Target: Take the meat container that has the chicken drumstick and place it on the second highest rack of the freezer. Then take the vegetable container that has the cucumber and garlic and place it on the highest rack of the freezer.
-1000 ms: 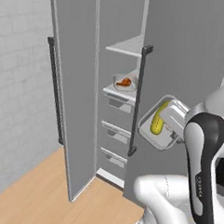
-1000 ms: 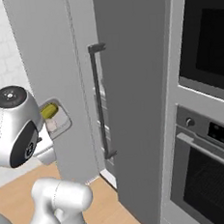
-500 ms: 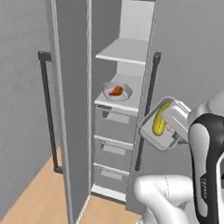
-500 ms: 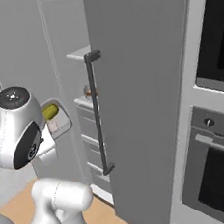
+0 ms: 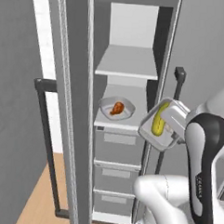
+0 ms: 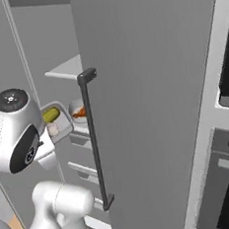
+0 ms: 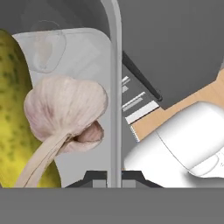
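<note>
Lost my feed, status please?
Gripper shut on vegetable container rim. Chicken container on second rack. Top rack bare; open door stands left.

Cucumber (image 7: 13,113) cut by the left and lower edges of the hand view, its ends out of sight; lower length masked by the garlic (image 7: 65,116). Garlic stem lost at the bottom edge. Jaws barely showing at the base of the hand view, either side of the vegetable container (image 7: 114,87) rim, too little visible to judge their grip. Garlic in the left base view partly hidden behind the arm. Meat container (image 6: 78,111) half covered by the freezer door (image 6: 150,108) in the right base view; chicken drumstick (image 6: 79,112) there too small to make out in shape. Freezer (image 5: 128,68) top cropped by the upper edge.
</note>
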